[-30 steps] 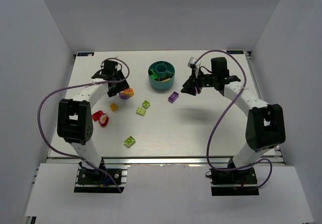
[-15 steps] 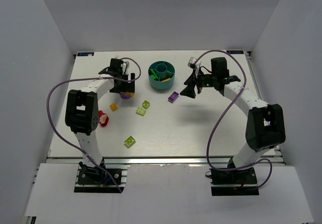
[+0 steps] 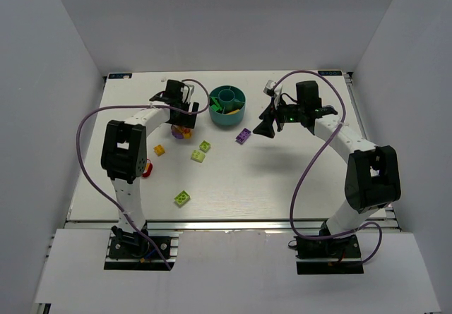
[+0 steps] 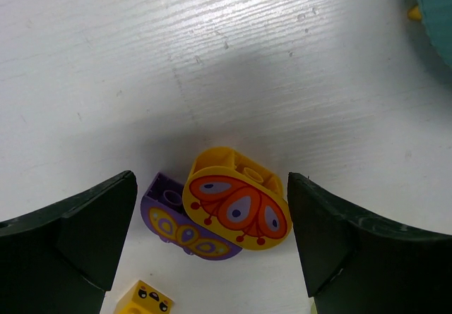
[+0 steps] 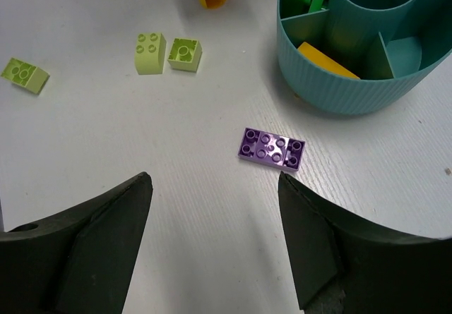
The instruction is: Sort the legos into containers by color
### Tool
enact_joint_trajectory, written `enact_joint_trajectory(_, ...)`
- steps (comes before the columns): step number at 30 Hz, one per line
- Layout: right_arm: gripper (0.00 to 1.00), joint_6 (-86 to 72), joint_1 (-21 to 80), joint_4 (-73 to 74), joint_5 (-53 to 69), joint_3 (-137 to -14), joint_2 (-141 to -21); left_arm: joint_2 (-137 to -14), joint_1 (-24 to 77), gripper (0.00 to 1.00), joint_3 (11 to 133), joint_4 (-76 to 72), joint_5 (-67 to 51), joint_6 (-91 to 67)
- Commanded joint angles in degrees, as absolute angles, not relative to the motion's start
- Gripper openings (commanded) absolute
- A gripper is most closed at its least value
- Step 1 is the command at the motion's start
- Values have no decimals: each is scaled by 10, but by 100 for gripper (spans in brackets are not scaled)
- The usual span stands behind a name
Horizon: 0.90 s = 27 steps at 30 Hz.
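Left fingers [image 4: 70, 236] spread wide, flanking a yellow butterfly-printed plastic brick [image 4: 236, 204]; right fingers [image 5: 318, 236] gape above a flat purple studded plate [image 5: 272, 149] near the round teal plastic bowl [image 5: 339, 88], bare white tabletop [image 5: 212, 222] all round it.

A purple brick [image 3: 244, 135] lies just near-right of the teal bowl [image 3: 226, 119]; two lime bricks [image 3: 201, 151] lie near-left.

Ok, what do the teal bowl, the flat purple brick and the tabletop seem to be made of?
Teal bowl: likely moulded plastic, matte, with fine vertical ribs on its wall. Flat purple brick: hard plastic, slightly glossy, crisp moulded studs. Tabletop: white board with faint grain lines; laminate or painted wood, cannot tell.
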<state>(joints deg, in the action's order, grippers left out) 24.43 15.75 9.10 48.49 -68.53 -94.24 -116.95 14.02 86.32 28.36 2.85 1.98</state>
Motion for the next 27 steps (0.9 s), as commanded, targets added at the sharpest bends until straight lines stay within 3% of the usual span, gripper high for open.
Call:
enact_joint_trajectory(1, 77, 239, 156, 88, 483, -683, -940, -1135, 143, 96, 852, 258, 44, 40)
enact_joint_trajectory(16, 77, 233, 156, 91, 481, -683, -942, -1071, 155, 96, 811, 200, -70, 75)
enact_joint_trajectory(27, 77, 233, 156, 93, 481, -677, -940, -1048, 178, 97, 770, 208, -127, 219)
